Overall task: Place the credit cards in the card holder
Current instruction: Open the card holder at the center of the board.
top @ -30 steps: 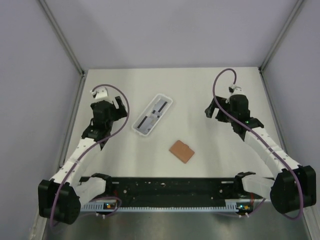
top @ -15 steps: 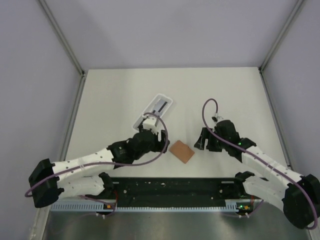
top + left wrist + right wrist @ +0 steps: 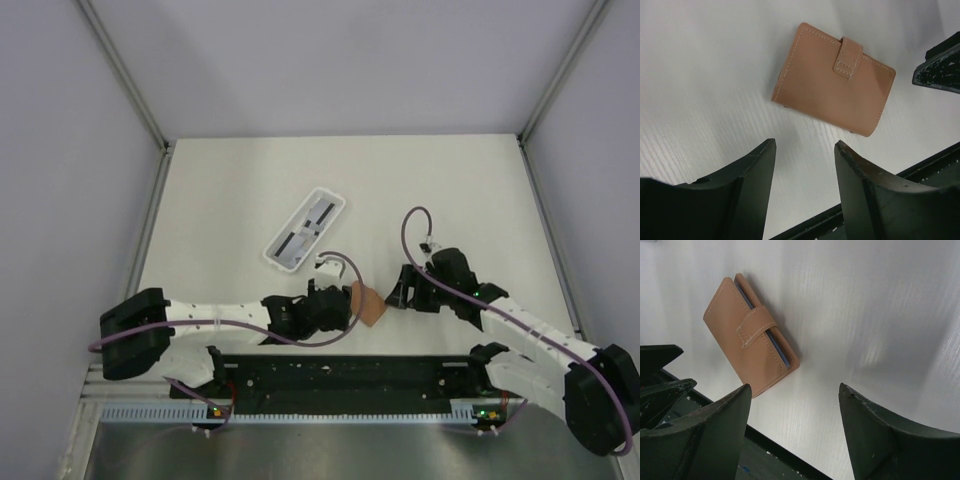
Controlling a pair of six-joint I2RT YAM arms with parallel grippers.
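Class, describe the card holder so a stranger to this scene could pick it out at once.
On the white table, look just beyond the black rail at the near edge. There lies a small orange-brown leather-like folding wallet, closed by a stitched tab; unlike the longer white plastic tray farther back, it is brown and compact.

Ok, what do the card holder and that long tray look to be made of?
The card holder looks like tan leather or an imitation: matte, with pale stitching along its edges and strap. The tray seems white plastic, smooth with a raised rim, though it is small in the top view.
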